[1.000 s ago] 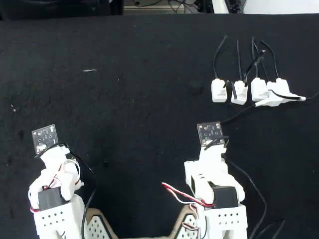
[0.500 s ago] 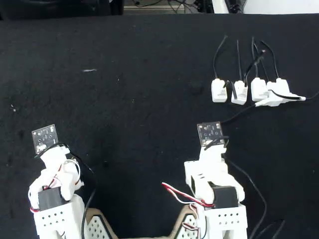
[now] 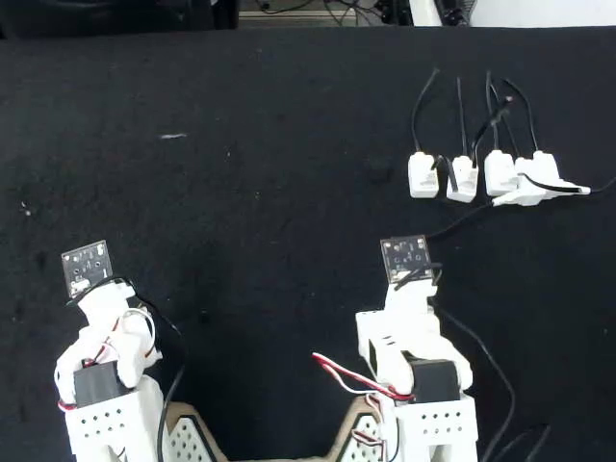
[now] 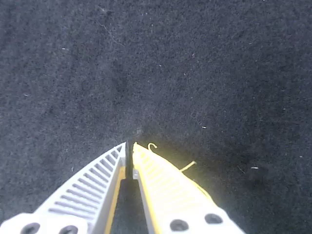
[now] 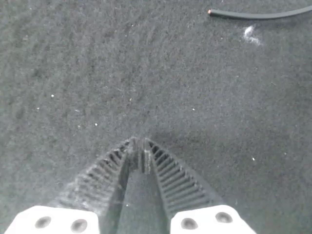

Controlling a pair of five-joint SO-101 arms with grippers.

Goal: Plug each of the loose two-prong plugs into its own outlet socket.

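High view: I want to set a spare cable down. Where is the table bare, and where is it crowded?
Bare: the wide stretch of table left of the white plugs, and the gap between the left arm and right arm. Crowded: the far right corner, with plugs and black cords.

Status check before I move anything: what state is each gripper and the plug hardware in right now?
Left gripper: jaws shut, empty, over the cloth.
Right gripper: jaws shut, empty, over the cloth.
Plugs: lying in a row on the cloth, apart from both arms, ungripped; seated in a socket or not, cannot tell.
Cable: lying on the cloth, one end free.
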